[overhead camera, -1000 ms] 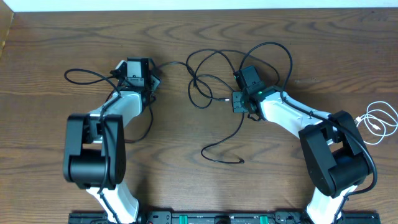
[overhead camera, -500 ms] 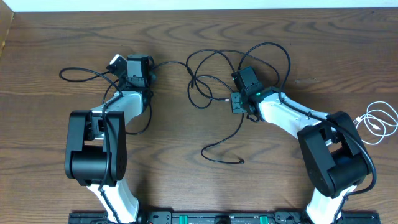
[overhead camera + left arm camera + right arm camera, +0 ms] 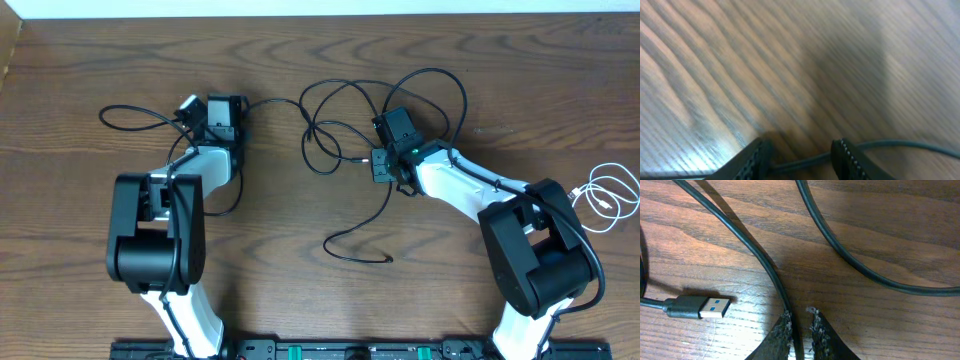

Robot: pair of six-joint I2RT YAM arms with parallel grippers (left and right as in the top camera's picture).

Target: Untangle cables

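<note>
black cables [image 3: 766, 262] lie in crossing loops across the middle. a white cable [image 3: 605, 197] sits coiled far right, apart.

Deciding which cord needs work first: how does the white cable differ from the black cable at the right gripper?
Pose: the white cable lies in a small coil at the right edge of the table; the black cable sprawls in wide loops mid-table. State: the white cable is untouched; the black cable lies loose between the right gripper's fingers. Both are thin cords.

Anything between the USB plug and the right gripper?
Only bare table between the USB plug and the right gripper, per the right wrist view. The gripper's fingers stand loosely around a black cable.
</note>
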